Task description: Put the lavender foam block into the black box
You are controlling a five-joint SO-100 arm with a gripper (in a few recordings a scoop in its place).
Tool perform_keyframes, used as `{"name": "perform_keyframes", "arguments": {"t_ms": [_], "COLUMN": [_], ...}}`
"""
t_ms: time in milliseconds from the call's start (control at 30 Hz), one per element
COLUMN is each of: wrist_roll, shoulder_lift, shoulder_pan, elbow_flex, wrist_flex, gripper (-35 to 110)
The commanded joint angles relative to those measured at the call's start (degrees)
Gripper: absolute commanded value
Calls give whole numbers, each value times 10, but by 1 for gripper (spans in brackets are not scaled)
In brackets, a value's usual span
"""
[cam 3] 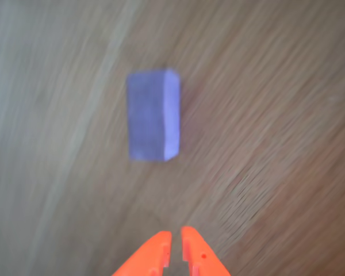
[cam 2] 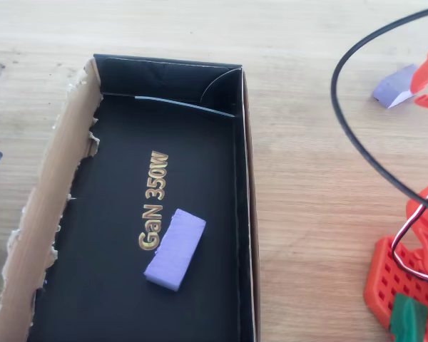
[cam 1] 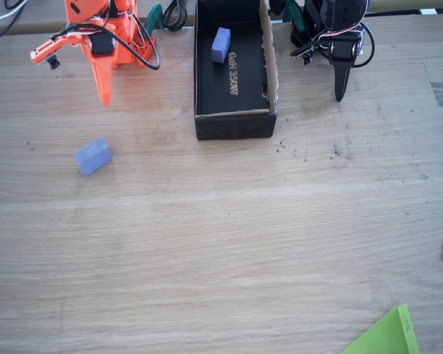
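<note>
One lavender block [cam 2: 175, 249] already sat in the black box [cam 1: 235, 124]; the other [cam 1: 93, 156] lay on the table, left of it. My claw [cam 3: 176, 241] hovered nearly closed, empty.

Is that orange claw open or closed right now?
Shut, or nearly: in the wrist view the orange two-finger gripper's tips sit almost touching, with nothing between them. The small lavender foam block lies ahead on the wooden table, ungripped.

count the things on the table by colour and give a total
lavender: 2, a block in the box and a block on the table
black: 1, the box
green: 1, a sheet at the table's edge
total: 4
</note>
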Motion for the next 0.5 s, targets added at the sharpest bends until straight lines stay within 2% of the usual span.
{"name": "perform_keyframes", "arguments": {"t_ms": [0,200,467], "wrist_roll": [-49,-91,-141], "shoulder_lift": [-133,-247,-272], "shoulder_pan": [23,33,77], "elbow_flex": [-66,-155,-175], "wrist_flex": [-41,-48,-36], "gripper": [0,0,0]}}
